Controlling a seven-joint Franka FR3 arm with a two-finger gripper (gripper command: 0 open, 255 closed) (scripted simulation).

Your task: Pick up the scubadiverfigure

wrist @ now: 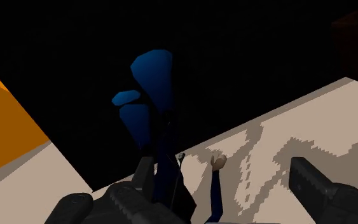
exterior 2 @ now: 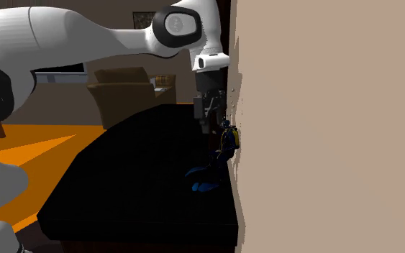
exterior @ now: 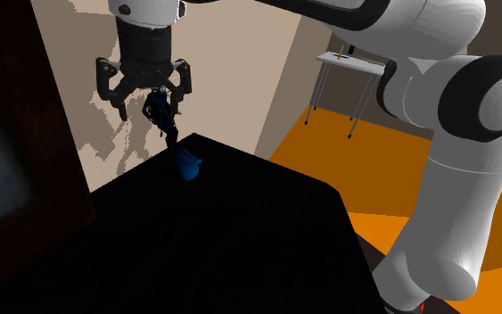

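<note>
Item: scuba diver figure (exterior: 163,114), dark blue with a yellow tank on its back in the second exterior view, upright at the far corner of the black table (exterior: 240,232), close against the beige wall (exterior 2: 323,108). Its blue fins (exterior: 186,166) lie low at the table surface; whether they rest on it or hang just above cannot be told against the black top. Holder: all-black gripper (exterior: 149,109) on the white arm (exterior: 454,134), pointing down over the figure's upper body. Condition of gripper: fingers (wrist: 314,184) stand apart, the figure between them, just beside one finger and clear of the other; no clasp is made. Surroundings: orange floor (exterior: 391,169) beyond the table; a small white side table (exterior: 351,61) far back. Progress, as judged: approach and descent complete, the gripper bracketing the figure at chest height. Outstanding: closing the fingers on the torso, then lifting clear of the table. Note: the figure sits off-centre in the opening, so closing may push it sideways before both pads bear.
</note>
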